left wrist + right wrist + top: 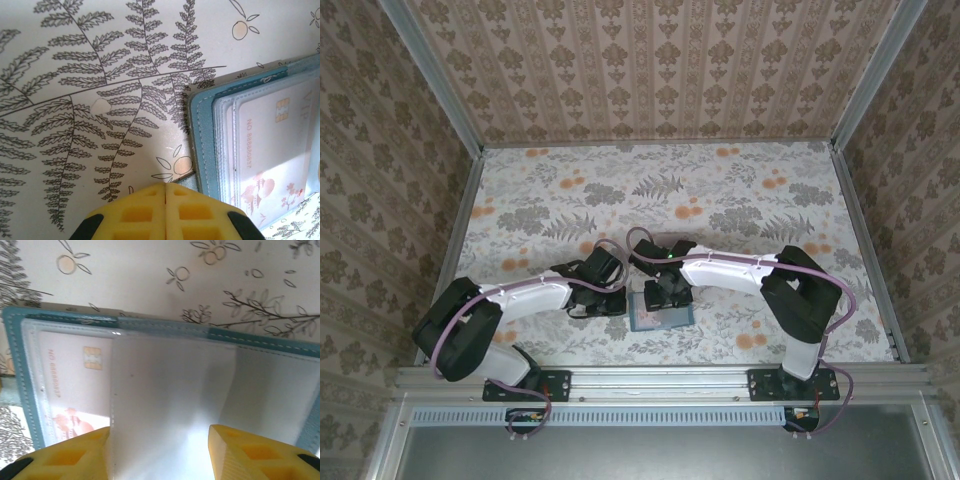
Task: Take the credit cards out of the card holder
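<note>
Card holder (202, 145) cover matt, stitched, leather-like teal; its sleeves (170, 405) glossy clear plastic; credit card (280, 165) smooth plastic; table cover (100, 75) matt, printed.

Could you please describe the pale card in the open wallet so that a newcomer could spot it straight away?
On the floral table, at the middle of its near edge, lies the open teal card holder. Under its clear sleeve sits the credit card: pinkish-white, with a gold chip, red lettering and a reddish drawing at one end.
</note>
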